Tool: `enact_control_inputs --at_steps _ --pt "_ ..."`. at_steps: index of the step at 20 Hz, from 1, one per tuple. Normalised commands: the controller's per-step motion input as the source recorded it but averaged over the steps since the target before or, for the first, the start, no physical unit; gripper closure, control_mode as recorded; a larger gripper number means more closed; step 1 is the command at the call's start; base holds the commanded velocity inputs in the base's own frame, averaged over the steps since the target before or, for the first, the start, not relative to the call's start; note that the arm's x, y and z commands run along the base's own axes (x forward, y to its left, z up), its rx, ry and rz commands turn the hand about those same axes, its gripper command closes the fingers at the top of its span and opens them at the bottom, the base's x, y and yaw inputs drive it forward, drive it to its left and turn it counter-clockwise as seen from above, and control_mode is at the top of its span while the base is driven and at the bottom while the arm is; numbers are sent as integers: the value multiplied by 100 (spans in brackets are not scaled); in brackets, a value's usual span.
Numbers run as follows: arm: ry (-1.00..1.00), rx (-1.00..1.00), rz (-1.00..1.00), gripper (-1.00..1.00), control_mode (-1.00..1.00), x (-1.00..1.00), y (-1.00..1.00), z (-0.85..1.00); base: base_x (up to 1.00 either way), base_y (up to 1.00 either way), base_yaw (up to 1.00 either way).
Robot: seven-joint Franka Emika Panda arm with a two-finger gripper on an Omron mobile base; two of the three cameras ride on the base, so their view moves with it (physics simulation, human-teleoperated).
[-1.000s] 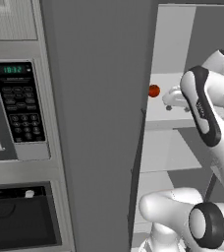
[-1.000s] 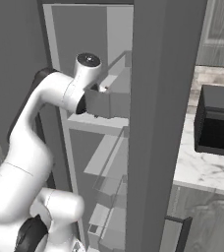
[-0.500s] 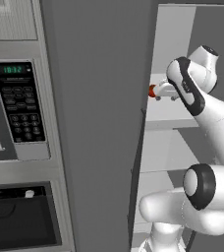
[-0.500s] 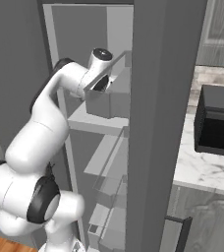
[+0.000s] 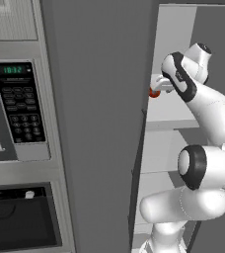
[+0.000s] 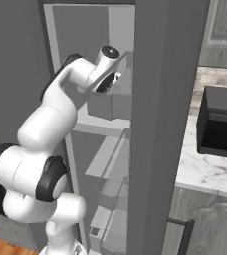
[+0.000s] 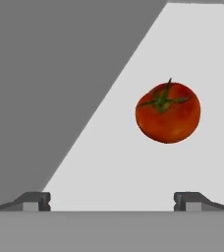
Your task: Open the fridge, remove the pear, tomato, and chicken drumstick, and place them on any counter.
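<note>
The fridge stands with one door swung open, and my arm reaches inside at upper-shelf height. A small glossy red tomato with a green stem lies on the white shelf, ahead of my fingertips and to the right of centre. My gripper is open, with nothing between its fingers and a gap left to the fruit. From the left base view the tomato peeks past the door edge, with the gripper right beside it. The pear and the chicken drumstick are out of view.
A microwave with a keypad and an oven sit left of the fridge door. To the right, the marble counter carries a black box. Lower fridge shelves lie under my arm.
My arm has swung further into the fridge and the hand has closed in on the tomato. The jaws have stayed open, and the tomato has not moved.
</note>
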Motion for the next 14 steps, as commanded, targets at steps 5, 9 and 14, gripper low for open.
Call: enact_control_inputs --at_steps 5,9,14 --pt "-2 -1 4 -100 -100 37 0 -10 0 0 0" --pt "0 0 1 -100 -100 24 0 -14 0 0 0" --pt "0 -3 0 -100 -100 27 0 -16 0 0 0"
